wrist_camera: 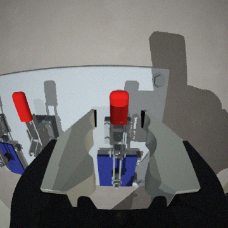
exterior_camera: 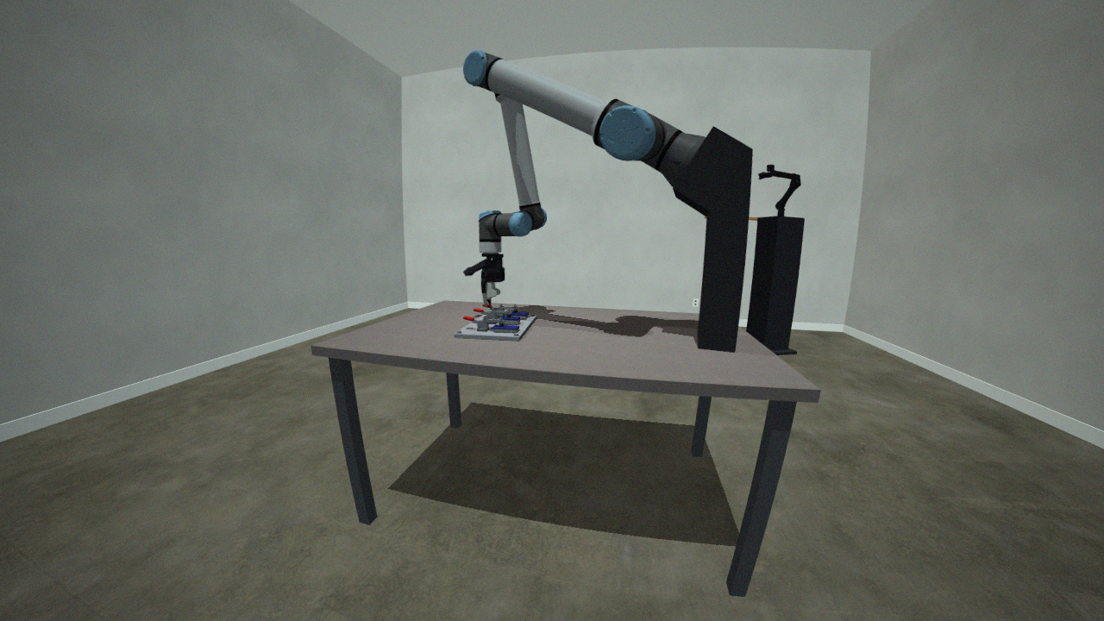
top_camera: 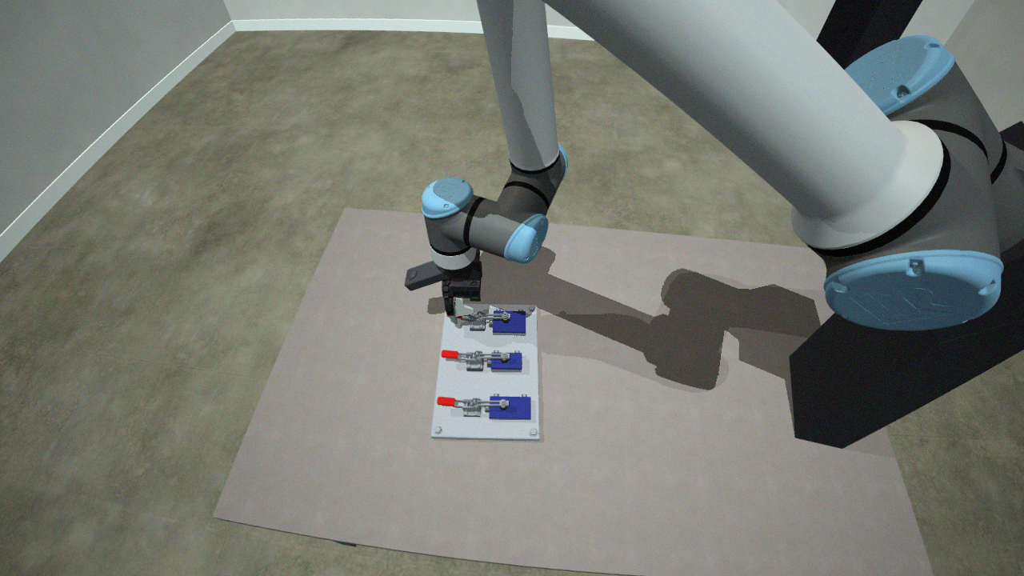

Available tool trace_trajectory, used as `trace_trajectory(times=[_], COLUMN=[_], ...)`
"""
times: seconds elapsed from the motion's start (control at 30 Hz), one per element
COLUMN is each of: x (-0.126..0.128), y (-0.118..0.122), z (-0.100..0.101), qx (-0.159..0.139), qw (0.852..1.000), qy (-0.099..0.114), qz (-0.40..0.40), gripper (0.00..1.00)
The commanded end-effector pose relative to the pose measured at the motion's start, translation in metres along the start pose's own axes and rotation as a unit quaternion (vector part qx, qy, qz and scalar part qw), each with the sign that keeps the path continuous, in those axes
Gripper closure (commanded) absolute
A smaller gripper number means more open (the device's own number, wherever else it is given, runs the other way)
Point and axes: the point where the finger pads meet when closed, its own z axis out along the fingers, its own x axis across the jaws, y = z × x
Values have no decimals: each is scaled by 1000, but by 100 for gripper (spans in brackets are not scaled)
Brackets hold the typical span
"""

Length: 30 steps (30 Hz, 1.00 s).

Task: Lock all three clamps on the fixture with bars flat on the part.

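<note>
A white fixture plate [top_camera: 447,415] [exterior_camera: 493,334] [wrist_camera: 79,82] lies on the table and carries three toggle clamps, each with a red handle and a blue part. My gripper [top_camera: 452,308] [exterior_camera: 490,297] [wrist_camera: 118,111] is low over the far clamp. Its fingers stand apart on either side of the far clamp's red handle [wrist_camera: 119,106], with gaps on both sides. The far clamp's bar reaches over its blue part [top_camera: 509,323] [wrist_camera: 117,169]. The middle handle [top_camera: 450,354] [wrist_camera: 22,106] and the near handle [top_camera: 445,401] point left and lie low. I cannot tell whether any clamp is locked.
The plate sits on a grey mat-coloured table top [top_camera: 644,466] [exterior_camera: 617,362]. The arm's black base column [exterior_camera: 725,239] stands at the right of the table. A black stand [exterior_camera: 775,278] is behind it on the floor.
</note>
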Motion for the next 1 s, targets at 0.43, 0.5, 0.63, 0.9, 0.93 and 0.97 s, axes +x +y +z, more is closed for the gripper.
trace_trajectory(times=[0.43, 0.5, 0.63, 0.9, 0.93, 0.97], x=[0, 0, 0, 0, 0, 0], y=[-1, -1, -1, -1, -1, -1], z=[15, 15, 15, 15, 15, 14], qx=[1, 1, 1, 1, 1, 1], qw=[1000, 1000, 1000, 1000, 1000, 1000], qy=[0, 0, 0, 0, 0, 0], qz=[0, 0, 0, 0, 0, 0], gripper=[72, 72, 72, 72, 72, 72])
